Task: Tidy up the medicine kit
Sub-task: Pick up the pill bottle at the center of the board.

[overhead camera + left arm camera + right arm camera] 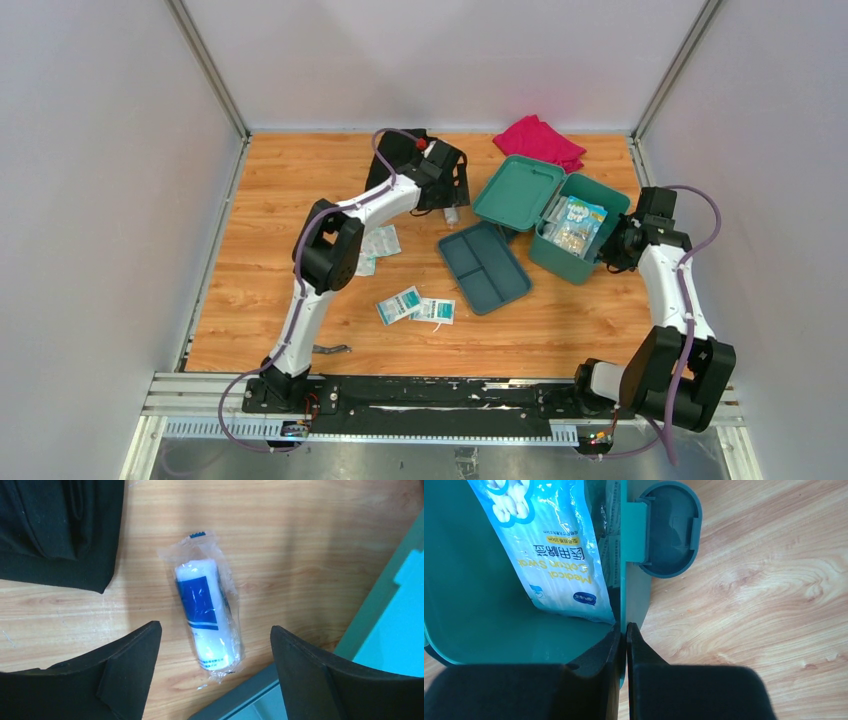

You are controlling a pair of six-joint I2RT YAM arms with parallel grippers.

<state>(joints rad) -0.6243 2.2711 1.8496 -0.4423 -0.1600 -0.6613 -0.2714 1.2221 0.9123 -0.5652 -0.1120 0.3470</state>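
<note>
The teal medicine kit [545, 258] stands open at the right, its lid [518, 190] folded back and a blue cotton-swab pack [575, 222] inside. Its three-compartment inner tray [484, 267] lies on the table beside it. My right gripper [608, 250] is shut on the kit's right wall [623, 555], one finger inside and one outside, near the grey-blue latch [671, 530]; the swab pack [554, 555] leans against that wall. My left gripper [215, 629] is open above a wrapped white-and-blue bandage roll [207, 615] lying on the wood between the fingers.
A black folded cloth [400, 158] lies at the back, close left of the roll [60, 530]. A pink cloth [540, 140] lies behind the kit. Flat sachets [380, 245] [400, 303] [435, 311] lie mid-table. A small metal tool [330, 349] lies by the left arm's base.
</note>
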